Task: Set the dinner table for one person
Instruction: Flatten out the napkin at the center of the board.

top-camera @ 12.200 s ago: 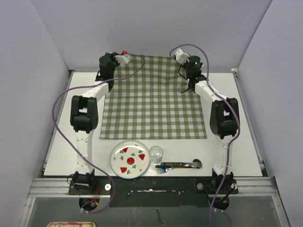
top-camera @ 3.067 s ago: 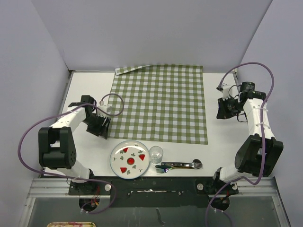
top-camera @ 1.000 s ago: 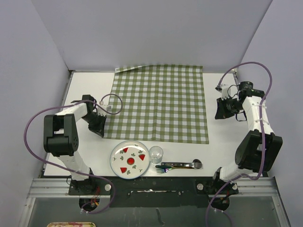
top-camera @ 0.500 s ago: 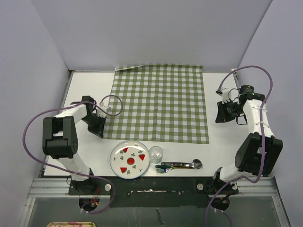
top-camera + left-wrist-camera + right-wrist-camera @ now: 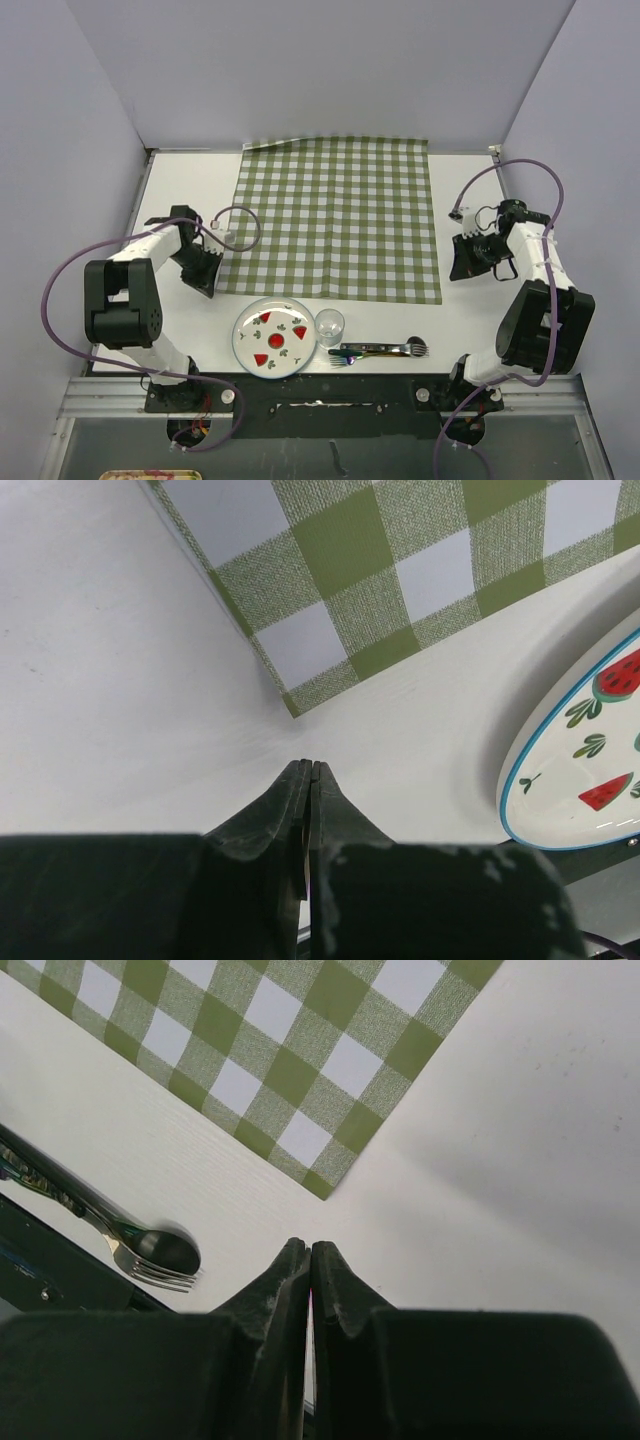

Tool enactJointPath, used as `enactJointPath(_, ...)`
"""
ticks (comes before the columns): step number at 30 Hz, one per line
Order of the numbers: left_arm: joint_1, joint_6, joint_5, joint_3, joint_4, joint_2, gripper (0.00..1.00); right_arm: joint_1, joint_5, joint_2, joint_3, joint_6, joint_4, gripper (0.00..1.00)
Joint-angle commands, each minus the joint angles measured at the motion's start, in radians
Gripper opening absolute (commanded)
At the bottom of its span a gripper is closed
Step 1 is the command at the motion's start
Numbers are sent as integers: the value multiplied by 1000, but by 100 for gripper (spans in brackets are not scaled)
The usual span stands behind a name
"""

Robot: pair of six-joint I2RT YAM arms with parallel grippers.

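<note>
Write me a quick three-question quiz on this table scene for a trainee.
1. True or false: the plate sits on the checked cloth.
2. Fill in: the ___ stands between the plate and the cutlery.
3. The left gripper is: A) shut and empty, B) wide open, C) shut on the cloth.
Key: 1 false; 2 glass; 3 A.
</note>
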Motion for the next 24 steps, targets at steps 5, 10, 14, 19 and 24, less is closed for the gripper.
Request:
enactJointPath(5,-13,15,1,-11,-30,-55,0,-5,43,32,-24,-7,7,8)
enactJointPath(10,-15,14,-6,-11,-24,-57,0,-1,75,72,-18,14,11,11)
enactJointPath(14,-15,10,-7,-9,-17,-50,0,4,67,104,-20,25,25,15)
enactJointPath(19,-15,12,-13,-7,-13,-44,0,10,42,123,-24,40,38,26)
enactJointPath(24,-15,13,-13,1,-14,-38,0,15,42,165,-27,51,49,28)
